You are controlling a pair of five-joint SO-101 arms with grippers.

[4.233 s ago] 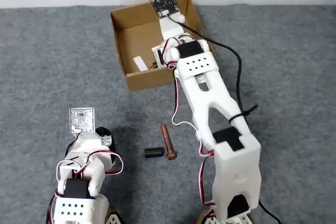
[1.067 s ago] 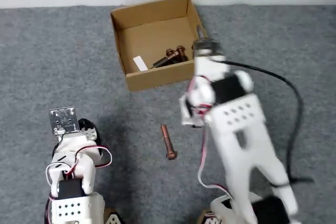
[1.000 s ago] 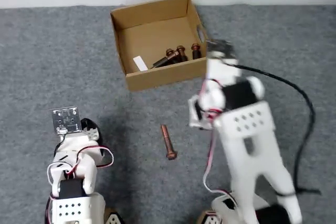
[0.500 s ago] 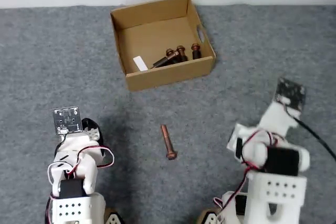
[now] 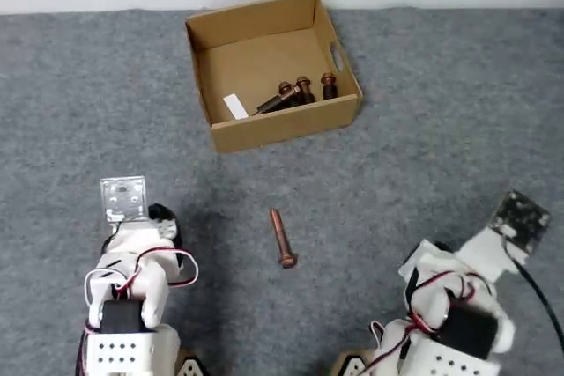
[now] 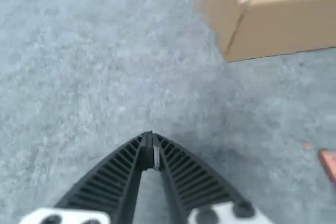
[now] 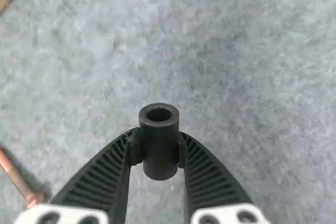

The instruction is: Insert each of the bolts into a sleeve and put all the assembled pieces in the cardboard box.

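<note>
Grey carpet (image 5: 441, 85) covers the table. High view: the box (image 5: 282, 129) sits at the far side with assembled pieces (image 5: 300, 94) inside. One bolt (image 5: 280, 237) lies loose between the arms. Left wrist view: left gripper (image 6: 150, 153) closed on nothing, above the carpet. Right wrist view: right gripper (image 7: 157, 148) clamps a black sleeve (image 7: 159, 124), with the bolt lying nearby.

Matt black sleeve (image 7: 159, 148) (plastic-looking), coppery metal bolt (image 5: 280, 235); rough carpet (image 5: 441, 129), cardboard box (image 5: 282, 128)
</note>
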